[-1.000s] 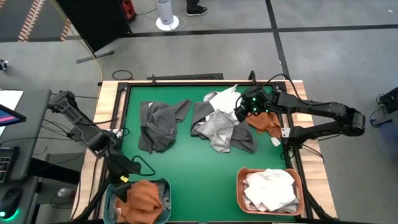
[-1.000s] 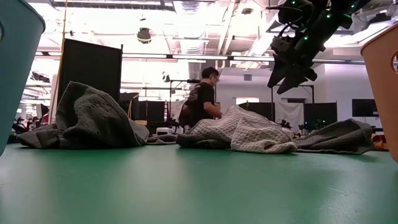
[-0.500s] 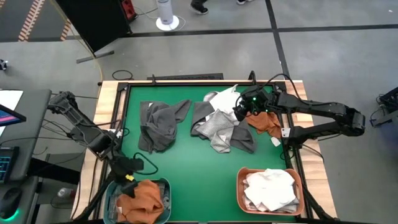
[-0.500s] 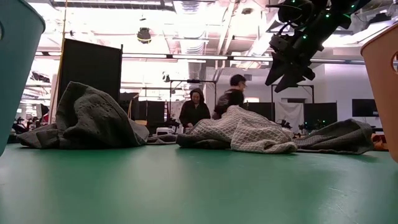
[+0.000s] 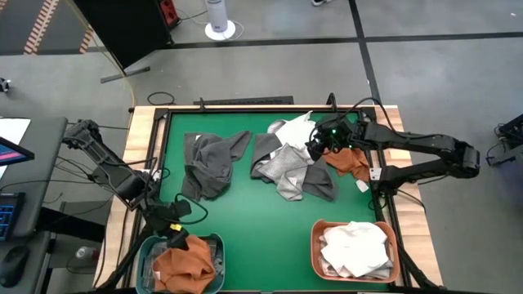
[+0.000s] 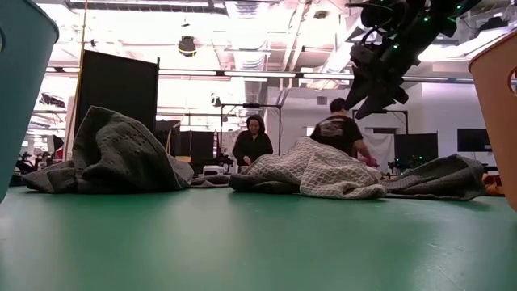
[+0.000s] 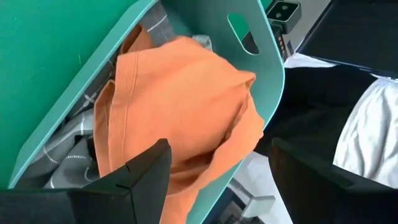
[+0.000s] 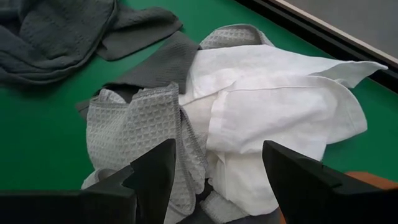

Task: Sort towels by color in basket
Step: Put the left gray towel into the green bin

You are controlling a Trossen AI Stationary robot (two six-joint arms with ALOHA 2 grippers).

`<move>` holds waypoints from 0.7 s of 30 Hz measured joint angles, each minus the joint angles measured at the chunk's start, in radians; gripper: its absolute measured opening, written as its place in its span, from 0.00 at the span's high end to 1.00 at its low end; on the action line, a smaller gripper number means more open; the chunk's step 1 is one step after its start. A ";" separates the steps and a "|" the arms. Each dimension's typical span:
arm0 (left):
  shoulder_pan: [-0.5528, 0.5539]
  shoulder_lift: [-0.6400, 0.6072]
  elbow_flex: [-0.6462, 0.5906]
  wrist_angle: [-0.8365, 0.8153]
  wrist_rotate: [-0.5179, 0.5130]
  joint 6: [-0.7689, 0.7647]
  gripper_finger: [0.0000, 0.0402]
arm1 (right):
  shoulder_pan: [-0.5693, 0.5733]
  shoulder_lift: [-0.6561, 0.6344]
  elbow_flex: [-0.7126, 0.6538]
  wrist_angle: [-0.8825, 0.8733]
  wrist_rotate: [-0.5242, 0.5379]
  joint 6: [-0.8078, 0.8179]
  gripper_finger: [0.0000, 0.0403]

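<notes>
The left hand (image 5: 173, 233) hangs with its fingers spread wide and empty over the teal plastic basket (image 5: 147, 253) at the counter's near left corner. Below it lies a soft rust-orange towel (image 7: 180, 99), folded and ribbed at its hem, on a checked cloth (image 7: 65, 146) mostly buried beneath.

The right hand (image 5: 313, 147), also wide and holding nothing, hovers above the heap at the far right of the green counter (image 5: 245, 220). There a smooth white towel (image 8: 273, 106) overlaps a light grey waffle-weave towel (image 8: 137, 124) and a dark grey one (image 8: 155, 65). A second rust-orange towel (image 5: 350, 163) is half hidden under the arm.

A crumpled dark grey towel (image 5: 211, 163) sits apart, left of the heap. White towels (image 5: 355, 245) fill the orange basket (image 5: 315, 245).
</notes>
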 joint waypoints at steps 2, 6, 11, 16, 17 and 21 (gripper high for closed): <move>0.000 0.000 0.000 0.000 0.000 0.000 0.36 | 0.008 0.000 0.000 -0.001 0.000 0.000 0.33; 0.000 0.000 0.000 0.000 0.000 0.000 0.36 | 0.026 0.000 0.000 -0.007 -0.001 0.000 0.33; 0.000 0.000 0.000 0.000 0.000 0.000 0.36 | 0.036 0.000 0.000 -0.003 -0.001 0.006 0.33; 0.000 0.000 0.000 0.000 0.001 0.000 0.36 | 0.035 0.000 0.000 -0.003 -0.001 0.006 0.33; 0.000 0.000 0.000 0.000 0.001 0.000 0.36 | 0.035 0.000 0.000 -0.003 -0.001 0.006 0.33; 0.000 0.000 0.000 0.000 0.001 0.000 0.36 | 0.035 0.000 0.000 -0.003 -0.001 0.006 0.33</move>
